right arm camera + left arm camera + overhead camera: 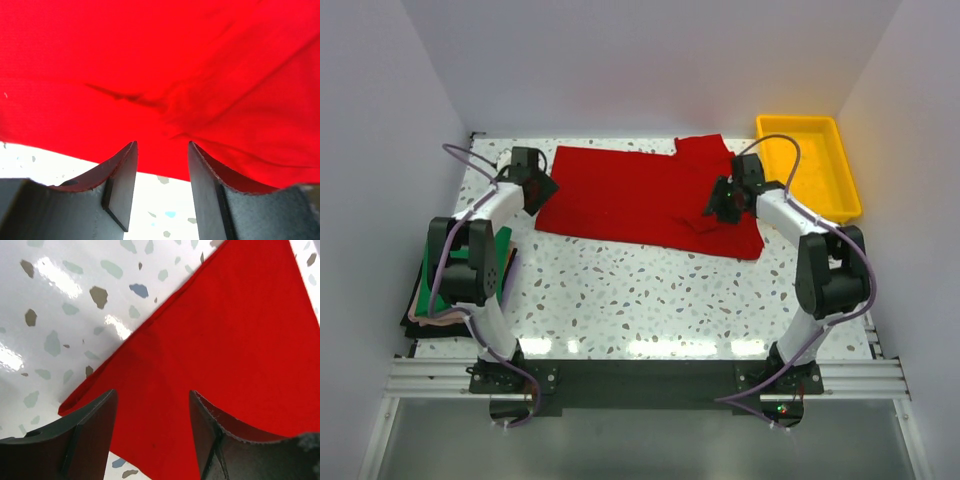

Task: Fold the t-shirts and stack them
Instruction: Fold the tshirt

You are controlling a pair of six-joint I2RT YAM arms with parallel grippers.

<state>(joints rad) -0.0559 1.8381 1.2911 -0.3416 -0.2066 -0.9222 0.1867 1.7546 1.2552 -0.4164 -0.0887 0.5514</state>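
Red t-shirt is spread on the speckled table between both pincers. Left gripper, jaws parted and empty, is held at its left corner. Right gripper, likewise parted, is held at a creased fold. Yellow tray is seen outboard of the right gripper. Dark green t-shirt is partly hidden behind the left arm.

The left pincer stands with its two dark fingers spread apart, nothing between them. Beneath the gap and ahead of it lies the red t-shirt, flat and smooth. The shirt's hemmed edge runs on a slant from just beyond the left-hand finger, away and to the right. One corner of the cloth sits just ahead of that finger. Left of the edge is the glossy, speckled white desk, and a sliver of it also shows close in beside the same finger.
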